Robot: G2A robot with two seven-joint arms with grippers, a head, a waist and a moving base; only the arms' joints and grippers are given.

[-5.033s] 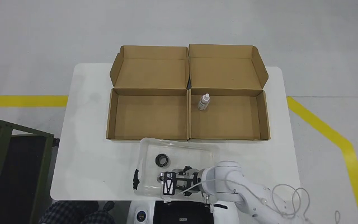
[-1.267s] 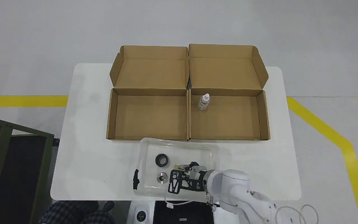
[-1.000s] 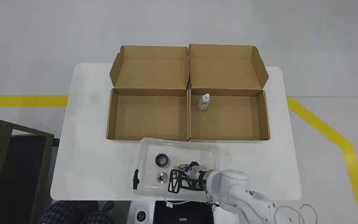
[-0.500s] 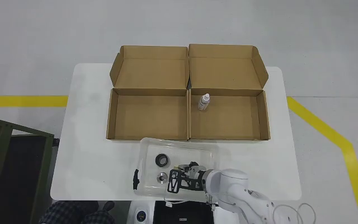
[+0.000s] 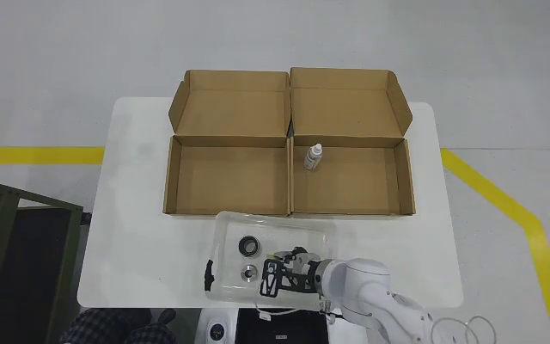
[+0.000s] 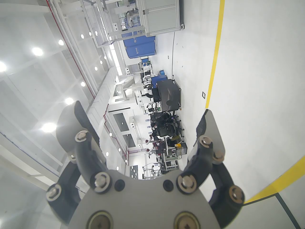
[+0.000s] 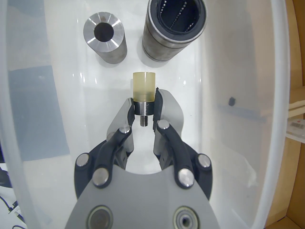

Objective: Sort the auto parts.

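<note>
Inside the clear plastic bin (image 7: 240,77) my right gripper (image 7: 143,103) is shut on the metal base of a small rubber bumper (image 7: 144,86) with a yellowish cap and a threaded stud. Just beyond it stand a steel cylinder (image 7: 104,40) with a centre hole and a larger black-rimmed linear bearing (image 7: 175,20). From above, the right gripper (image 5: 273,277) is in the bin (image 5: 275,220) at the table's front edge, beside the cylinder (image 5: 248,274) and the bearing (image 5: 250,246). My left gripper (image 6: 143,117) is open, holds nothing and faces the room.
Two open cardboard boxes sit side by side behind the bin: the left box (image 5: 228,178) has nothing in it, the right box (image 5: 361,181) holds a small white bottle (image 5: 313,156). A black piece (image 5: 208,276) lies at the bin's left outer edge.
Over five seconds the right gripper shifted a little to the right inside the bin, uncovering the steel cylinder. In the last second it has closed on the bumper and moved a little.
</note>
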